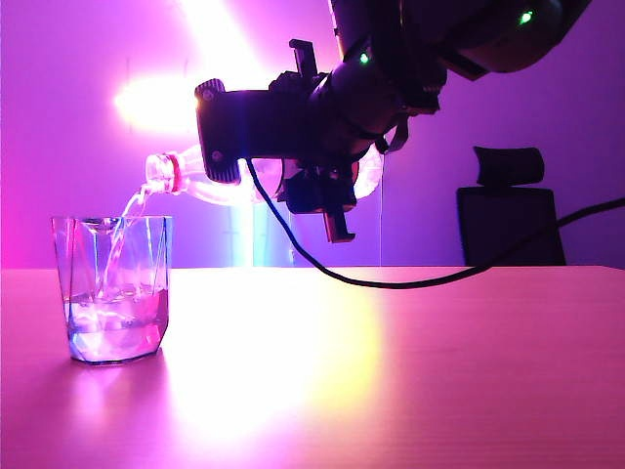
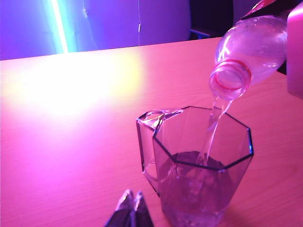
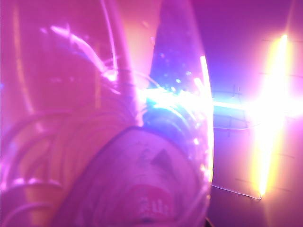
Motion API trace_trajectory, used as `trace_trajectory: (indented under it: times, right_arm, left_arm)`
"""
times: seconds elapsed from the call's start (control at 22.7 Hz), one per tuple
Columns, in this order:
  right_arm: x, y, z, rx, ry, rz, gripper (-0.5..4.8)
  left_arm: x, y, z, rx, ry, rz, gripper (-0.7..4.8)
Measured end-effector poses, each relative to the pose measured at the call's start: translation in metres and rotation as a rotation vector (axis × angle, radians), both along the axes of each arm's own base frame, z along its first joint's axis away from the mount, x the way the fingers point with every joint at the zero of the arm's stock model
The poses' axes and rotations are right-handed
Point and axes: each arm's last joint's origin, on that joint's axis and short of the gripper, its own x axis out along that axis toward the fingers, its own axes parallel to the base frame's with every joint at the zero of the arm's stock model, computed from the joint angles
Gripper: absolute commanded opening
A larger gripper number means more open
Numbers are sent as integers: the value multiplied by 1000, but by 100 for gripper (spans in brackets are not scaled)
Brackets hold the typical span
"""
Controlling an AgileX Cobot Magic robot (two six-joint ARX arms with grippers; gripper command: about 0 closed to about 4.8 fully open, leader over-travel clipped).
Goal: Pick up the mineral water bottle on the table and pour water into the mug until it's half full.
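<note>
Above the pink-tinted wooden table [image 1: 410, 371], in the exterior view, we are holding the clear ribbed plastic bottle [image 1: 210, 181] nearly level in our right gripper [image 1: 322, 186], fingers clamped on its body. Clear water [image 1: 125, 220] is streaming from its mouth into the short faceted glass mug [image 1: 113, 290], which is standing at the table's left side, partly filled. From the left wrist, we are seeing our left gripper [image 2: 130, 208] just beside the mug, fingers pressed together. From the right wrist, the bottle's body is filling much of the blurred picture.
</note>
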Motion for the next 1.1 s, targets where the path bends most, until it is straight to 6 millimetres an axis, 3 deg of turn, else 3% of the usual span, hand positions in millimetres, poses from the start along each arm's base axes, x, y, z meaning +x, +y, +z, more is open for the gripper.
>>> trace_trajectory:
  times: [0.7, 1.1]
  right_arm:
    - [0, 0, 0, 2, 1, 0, 252]
    - [0, -1, -2, 152, 86, -94, 252]
  left_arm:
    - [0, 0, 0, 0, 0, 0, -2]
    - [0, 0, 0, 0, 0, 0, -2]
